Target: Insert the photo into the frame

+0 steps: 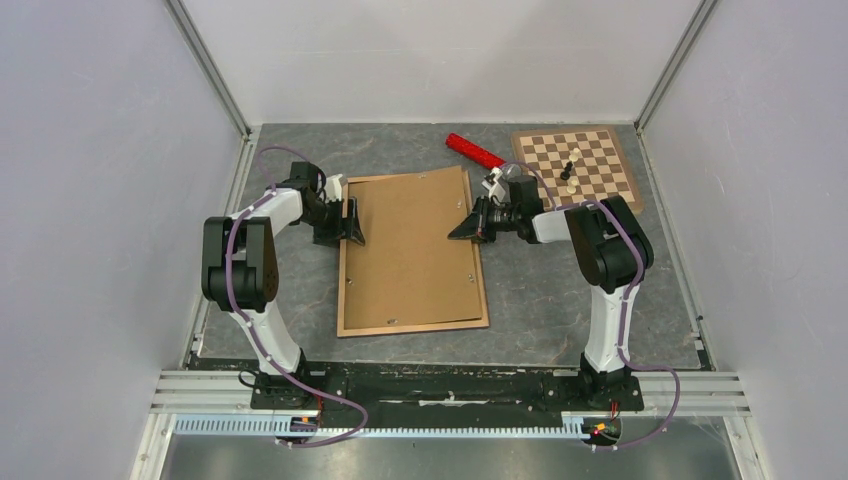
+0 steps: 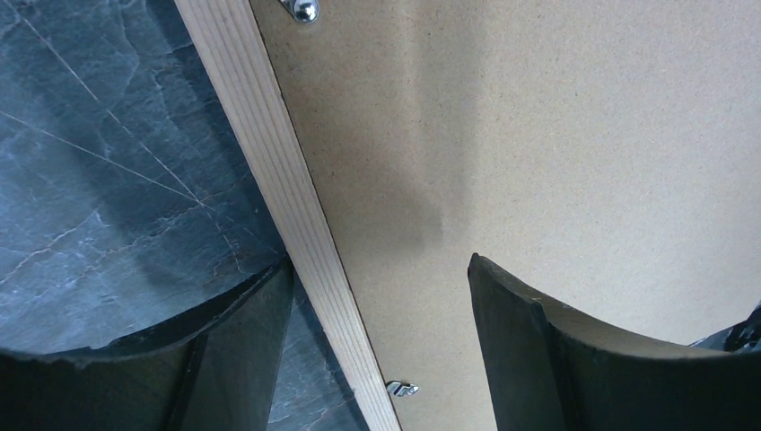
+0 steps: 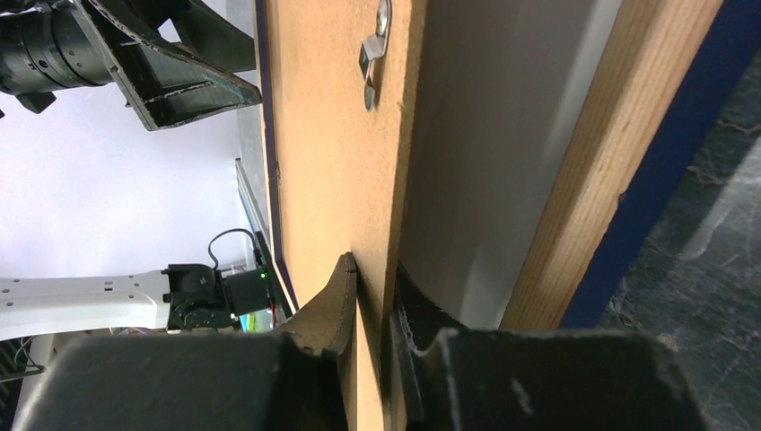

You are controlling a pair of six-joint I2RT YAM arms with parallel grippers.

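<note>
The frame (image 1: 414, 327) lies flat in the middle of the bench (image 1: 560, 300) with its wood face up. One brown panel (image 1: 410, 250) sits inside it and covers nearly the whole opening.

In the right wrist view, a white sheet (image 3: 467, 162) shows between the panel (image 3: 332, 162) and the frame's right rail (image 3: 592, 180). It is probably the photo's reverse, but no print is visible. The rail's outer face is dark blue.

The right gripper (image 1: 470, 225) is at the frame's right edge. Its fingers are pressed onto the panel's edge, one on each face (image 3: 372, 265), with one metal clip (image 3: 375, 49) just beyond them.

The left gripper (image 1: 352, 222) is at the frame's left edge, spread wide and holding nothing. In its wrist view (image 2: 380, 265), one finger hangs over the bench and the other over the panel (image 2: 556, 135), with the left rail (image 2: 296, 224) running between them. Two clips show along that rail (image 2: 305, 9) (image 2: 402, 388).

One chessboard (image 1: 545, 160) sits at the far right corner of the bench. It carries three pieces, one black (image 1: 566, 170) and two white (image 1: 571, 183). One red tube (image 1: 475, 151) lies beside it, near the far edge.
</note>
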